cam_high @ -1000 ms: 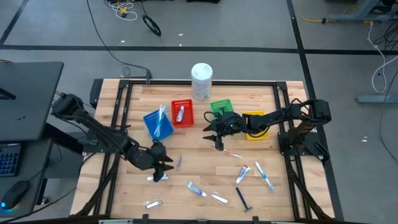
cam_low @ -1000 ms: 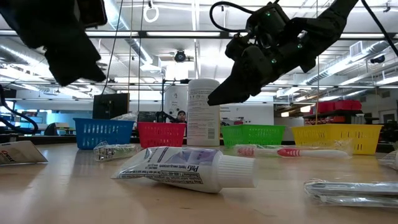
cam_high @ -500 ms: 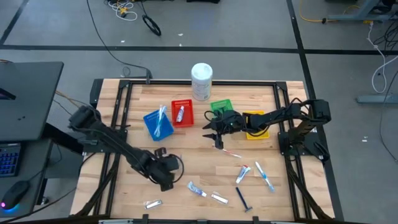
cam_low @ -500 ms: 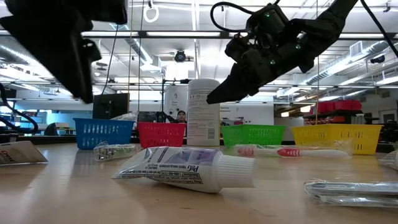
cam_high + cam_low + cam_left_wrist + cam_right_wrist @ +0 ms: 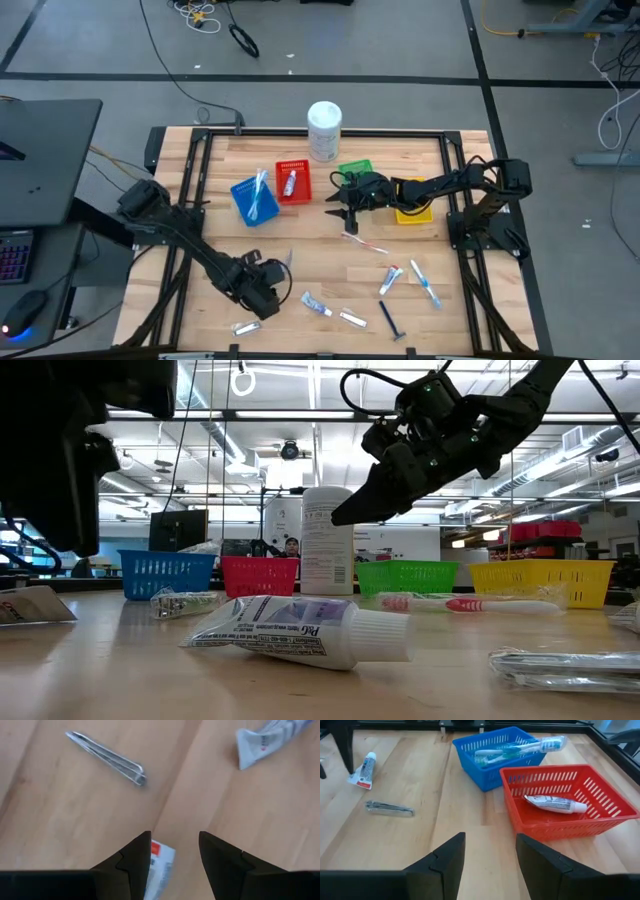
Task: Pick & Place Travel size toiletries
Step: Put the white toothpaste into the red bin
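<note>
Blue basket [image 5: 502, 757] holds toothbrushes [image 5: 520, 749]; red basket [image 5: 600, 817] holds a toothpaste tube [image 5: 553, 804]. Other toiletries are scattered near the desk's [image 5: 320, 255] front edge. Left gripper [image 5: 175, 852] and right gripper [image 5: 487, 850] are released, empty.

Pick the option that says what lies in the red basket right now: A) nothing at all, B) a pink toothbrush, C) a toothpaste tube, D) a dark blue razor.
C: the right wrist view shows one small white toothpaste tube lying on the floor of the red basket, while the toothbrushes sit in the blue basket beside it.
</note>
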### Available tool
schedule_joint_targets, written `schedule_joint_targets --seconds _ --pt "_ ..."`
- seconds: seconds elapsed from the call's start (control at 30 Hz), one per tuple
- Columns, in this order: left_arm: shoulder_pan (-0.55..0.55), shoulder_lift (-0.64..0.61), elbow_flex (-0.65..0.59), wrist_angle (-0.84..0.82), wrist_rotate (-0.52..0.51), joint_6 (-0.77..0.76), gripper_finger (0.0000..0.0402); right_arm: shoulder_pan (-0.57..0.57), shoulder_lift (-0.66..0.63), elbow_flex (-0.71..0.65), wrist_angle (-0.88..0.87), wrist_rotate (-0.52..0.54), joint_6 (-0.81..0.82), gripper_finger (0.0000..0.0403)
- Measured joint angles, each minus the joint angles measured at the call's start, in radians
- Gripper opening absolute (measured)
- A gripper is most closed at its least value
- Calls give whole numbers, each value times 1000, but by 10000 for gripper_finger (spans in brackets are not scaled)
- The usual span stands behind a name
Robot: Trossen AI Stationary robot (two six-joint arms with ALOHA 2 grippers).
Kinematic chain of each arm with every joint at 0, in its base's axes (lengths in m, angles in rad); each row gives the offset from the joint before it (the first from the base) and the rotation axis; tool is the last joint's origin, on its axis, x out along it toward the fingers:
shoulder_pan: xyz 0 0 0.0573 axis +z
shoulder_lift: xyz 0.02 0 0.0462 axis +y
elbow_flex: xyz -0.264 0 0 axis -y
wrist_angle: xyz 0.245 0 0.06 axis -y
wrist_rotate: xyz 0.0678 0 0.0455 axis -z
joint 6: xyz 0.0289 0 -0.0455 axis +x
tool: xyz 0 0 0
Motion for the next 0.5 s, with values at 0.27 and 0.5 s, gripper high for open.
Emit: schedule_joint_targets --seconds 0.27,0.5 --pt "-59 69 1 7 -21 -17 173 -2 0 0 18 0 -26 186" --pt "-73 76 3 -75 -136 36 173 -2 0 0 41 0 -26 186"
